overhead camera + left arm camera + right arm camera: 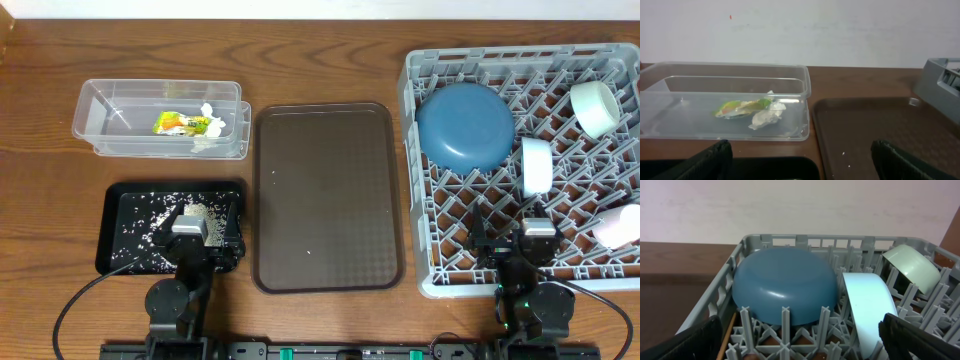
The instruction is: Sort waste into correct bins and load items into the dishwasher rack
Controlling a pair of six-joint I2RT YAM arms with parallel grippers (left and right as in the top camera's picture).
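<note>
Worktop (330, 50), brown wood grain, seen from above and from both wrists.

1. Clear tub (100, 100): rectangular, transparent, far left. It holds the snack wrapper (176, 123), crinkled and yellow, orange and green, with the crumpled white tissue (208, 130) touching its right end.
2. Black tray (112, 195): shallow, near left, just in front of the tub. Loose white rice grains (140, 222) are scattered over its floor.
3. Brown serving tray (327, 197): in the middle, between the bins and the rack, bare but for a few pale specks.
4. Dishwasher rack (418, 285): grey, square, pegged, on the right. Contents:
   - dark-blue bowl (465, 125): deep and round, lying base-up at the far-left corner
   - pale-blue bowl (537, 166): on edge between pegs, just right of the dark-blue one
   - mint-green bowl (597, 108): tilted on edge at the far right
   - pink bowl (620, 225): at the right edge, partly cut off
   - wooden stick (726, 339): thin, lying low along the rack's left wall
5. Left gripper (800, 167): over the black tray, jaws spread wide, nothing between them.
6. Right gripper (802, 342): over the rack's near edge, jaws spread wide, holding nothing.
</note>
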